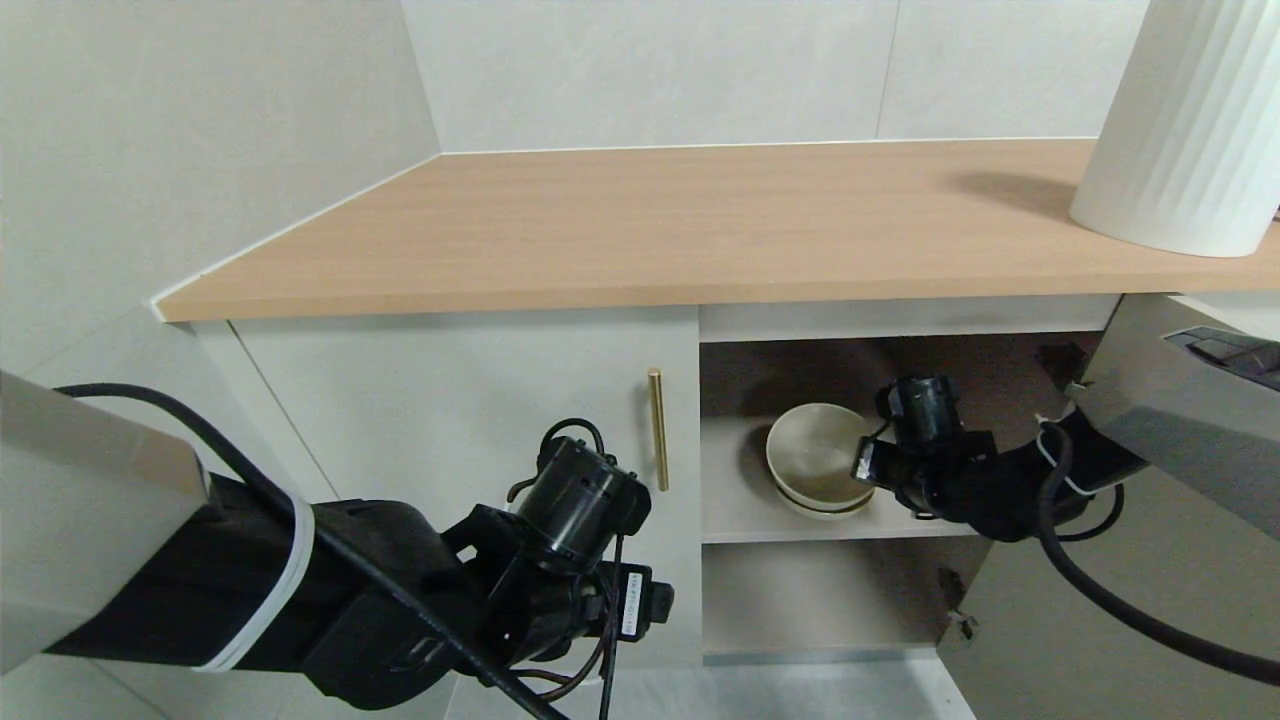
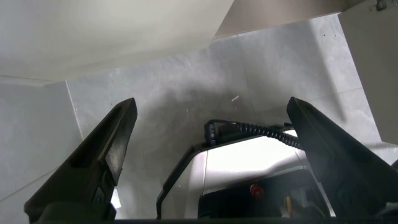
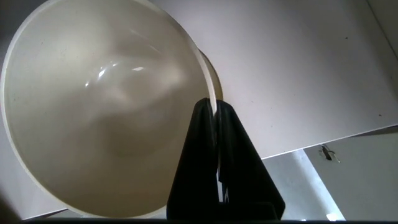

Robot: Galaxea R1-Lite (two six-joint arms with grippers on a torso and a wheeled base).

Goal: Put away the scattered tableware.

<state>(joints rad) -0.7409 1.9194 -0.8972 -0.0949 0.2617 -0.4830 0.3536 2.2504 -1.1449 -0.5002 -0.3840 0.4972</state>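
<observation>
Bowl (image 1: 815, 455) of cream colour sits on the shelf (image 1: 735, 505) inside the open cabinet (image 1: 900, 318). It rests in a second bowl (image 1: 822, 508) and its mouth faces up, maybe tipped a little toward the front of the shelf. It is round, so no side is longer than another.

The right arm comes in from the right side of the shelf, and it is bent and low. The right gripper (image 3: 214, 124) is pinched tight on the right rim of the top bowl, one finger inside and one outside.

The left arm is lower than the shelf and off to its left, in front of the shut door (image 1: 450, 400). The left gripper (image 2: 211, 102) is spread wide with nothing in it, and it points down at the grey floor (image 2: 186, 81).

The bowls are near the front edge of the shelf. There is bare shelf to their left, up to the cabinet's middle wall, and more behind them. Under the shelf is another open space. The open door (image 1: 1080, 620) hangs out to the right of the shelf. A gold handle (image 1: 656, 428) is just left of the shelf. The wooden bench (image 1: 650, 220) lies above the shelf, with a white ribbed pot (image 1: 1190, 130) on it at the right.
</observation>
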